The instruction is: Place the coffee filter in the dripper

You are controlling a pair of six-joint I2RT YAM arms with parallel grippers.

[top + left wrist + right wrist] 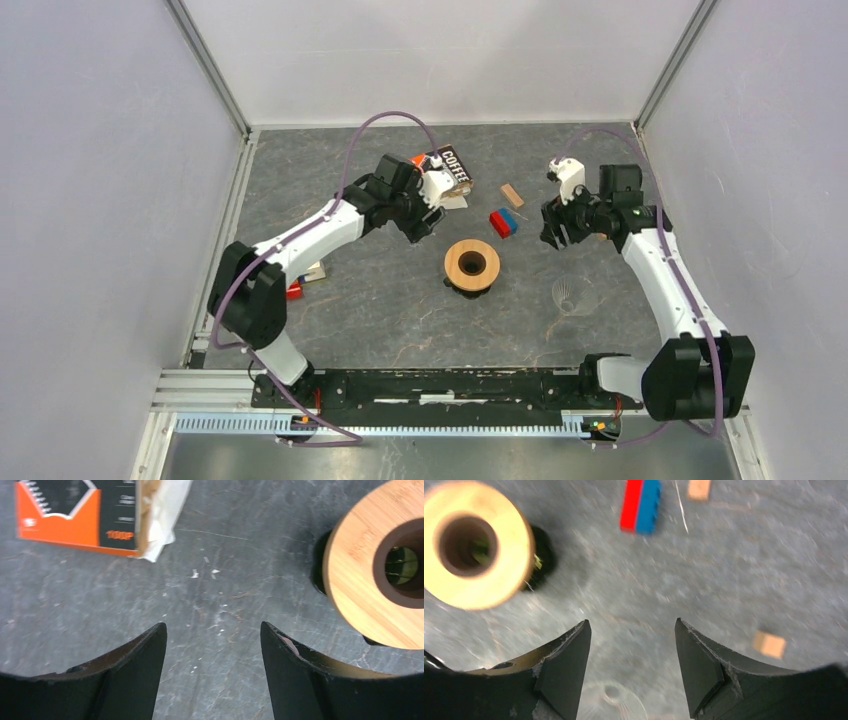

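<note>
the white paper coffee filter [167, 520] pokes out beside the orange-and-black coffee packet [75, 515], not yet in the clear, ribbed dripper [357, 585]. the left end effector [212, 630] hangs wide and empty by the filter (likely poised to fetch it); the right end effector [631, 627], equally wide, holds nothing.

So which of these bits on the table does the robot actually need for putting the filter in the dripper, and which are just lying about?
For the job:
coffee filter, the white paper at the packet's edge
dripper, the clear ribbed cone

Just lying about:
COFFEE packet
red and blue block
wooden block
round, tan-topped dark stand
</note>
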